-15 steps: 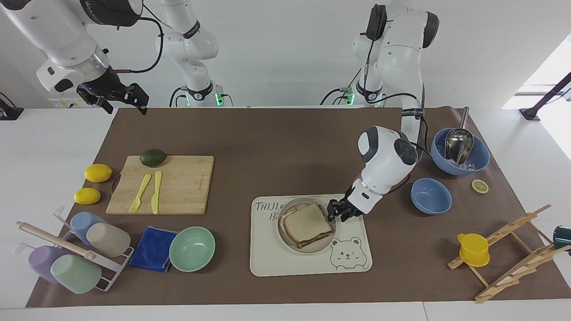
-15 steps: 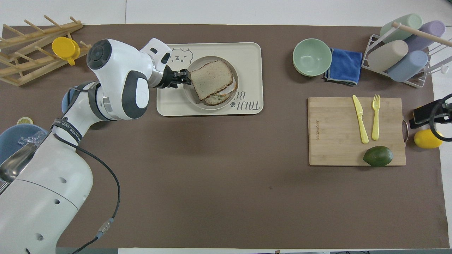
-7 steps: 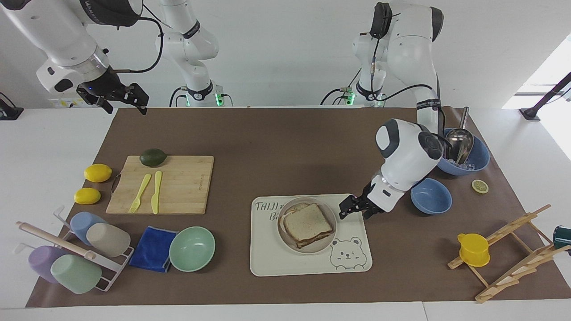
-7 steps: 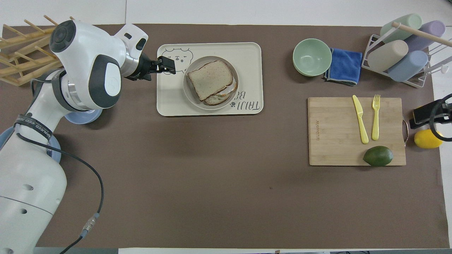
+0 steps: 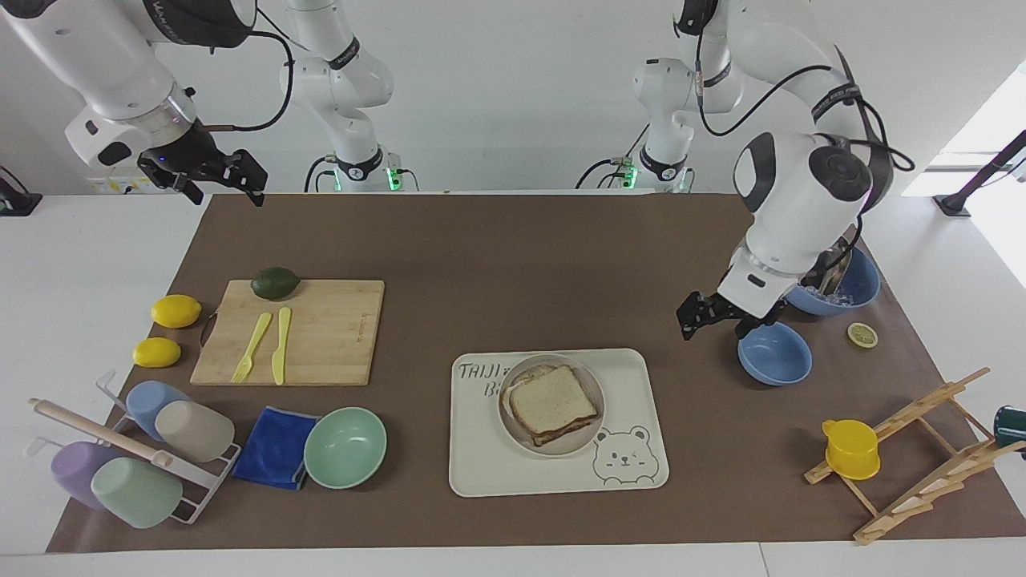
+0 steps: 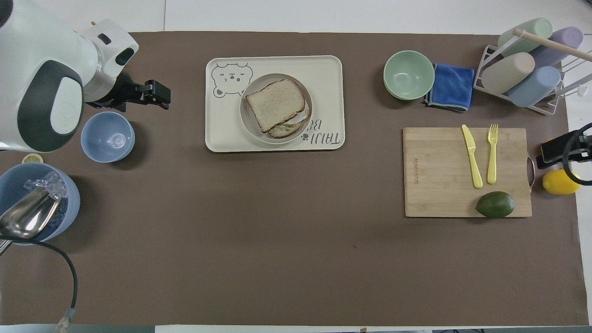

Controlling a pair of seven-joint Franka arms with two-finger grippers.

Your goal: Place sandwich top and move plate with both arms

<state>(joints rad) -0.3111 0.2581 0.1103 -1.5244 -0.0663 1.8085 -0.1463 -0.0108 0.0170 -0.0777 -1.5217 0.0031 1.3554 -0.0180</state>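
The sandwich top [image 5: 553,399], a speckled bread slice, lies on the egg-topped toast on the round beige plate [image 5: 563,447]. The plate sits on the cream bear-print tray [image 5: 497,473]. In the overhead view the slice [image 6: 276,102] covers most of the plate [image 6: 249,127]. My left gripper [image 5: 693,314] is open and empty, raised over the brown mat beside the small blue bowl [image 5: 773,353], apart from the tray; it also shows in the overhead view [image 6: 157,90]. My right gripper [image 5: 224,180] waits open above the mat's corner at the right arm's end.
A large blue bowl [image 5: 858,280] with ice and a metal scoop stands near the left arm. A cutting board [image 5: 321,332] bears an avocado, knife and fork. A mint bowl [image 5: 345,447], blue cloth, cup rack, two lemons and a wooden rack with a yellow cup [image 5: 851,449] stand around.
My left gripper has let go of the bread slice and drawn back and up from the plate toward the blue bowls. The slice stays on the sandwich. The right arm has not moved.
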